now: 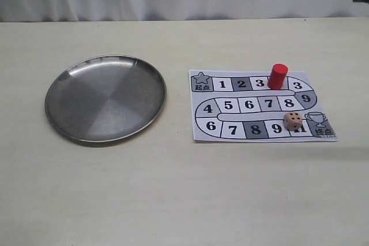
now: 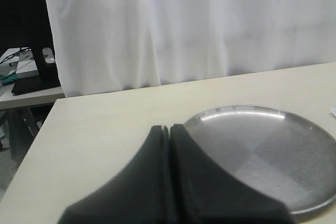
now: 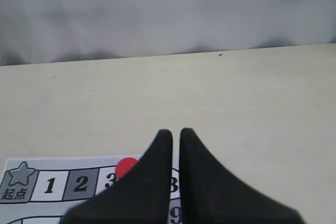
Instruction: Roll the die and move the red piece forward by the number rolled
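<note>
Left fingers [image 2: 136,182] and right fingers [image 3: 142,187] are black, tapered, seemingly smooth.

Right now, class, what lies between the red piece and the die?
Nothing stands there: only the printed squares of the board, around the middle row's 8, separate the red piece and the die. The exterior view shows this.

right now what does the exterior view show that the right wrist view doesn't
Only the exterior view: the die lying on the board near its trophy square, the metal plate left of the board, and the board's whole track. Only the right wrist view: the right jaws, drawn close together with nothing between them, hiding part of the board. Both: the red piece standing on the board's top row, and the table.
</note>
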